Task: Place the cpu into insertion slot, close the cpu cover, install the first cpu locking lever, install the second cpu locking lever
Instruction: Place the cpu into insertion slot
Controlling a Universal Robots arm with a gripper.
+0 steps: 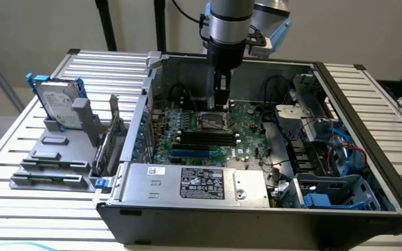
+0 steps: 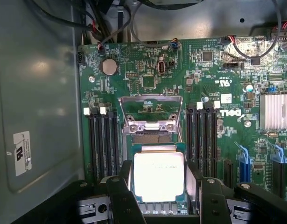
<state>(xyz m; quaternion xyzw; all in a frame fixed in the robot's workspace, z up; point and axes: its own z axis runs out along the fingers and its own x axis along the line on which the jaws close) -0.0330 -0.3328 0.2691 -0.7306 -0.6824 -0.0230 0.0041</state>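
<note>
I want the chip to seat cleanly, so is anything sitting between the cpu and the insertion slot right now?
Nothing visible. The cpu sits right over the insertion slot, and the cpu cover is swung open, clear of it.

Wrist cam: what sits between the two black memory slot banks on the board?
The cpu and, next to it, the swung-open cpu cover; this shows in the wrist view.

Robotics lab bench, we reckon

We see an opened PC tower [image 1: 257,230] mid-frame on a slatted metal table [image 1: 19,209], a robot arm [image 1: 227,26] at top centre, and a hard drive [image 1: 54,99] in a grey fixture [image 1: 54,157] at the exterior view's left.
</note>
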